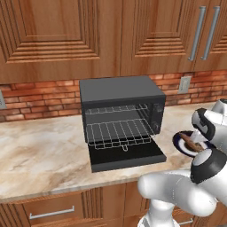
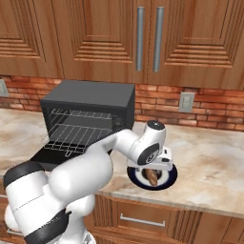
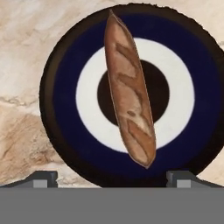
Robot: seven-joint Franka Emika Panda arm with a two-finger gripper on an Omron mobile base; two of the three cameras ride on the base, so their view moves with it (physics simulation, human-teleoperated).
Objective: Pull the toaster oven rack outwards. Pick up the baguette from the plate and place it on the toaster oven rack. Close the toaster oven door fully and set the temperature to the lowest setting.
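One baguette (image 3: 129, 94) lies on the plate (image 3: 61, 87) beneath the wide-spread, empty claw (image 3: 112, 177).

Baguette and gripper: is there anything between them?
Nothing. In the hand view the open gripper hangs over the baguette on the plate, with no object between.

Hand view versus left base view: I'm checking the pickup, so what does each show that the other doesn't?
Hand view alone: the whole baguette lying across the plate's dark centre, the open jaws' tips at either side of its near end. Left base view alone: the toaster oven, its door folded down, the rack pulled out. Both: baguette, plate, marble counter.
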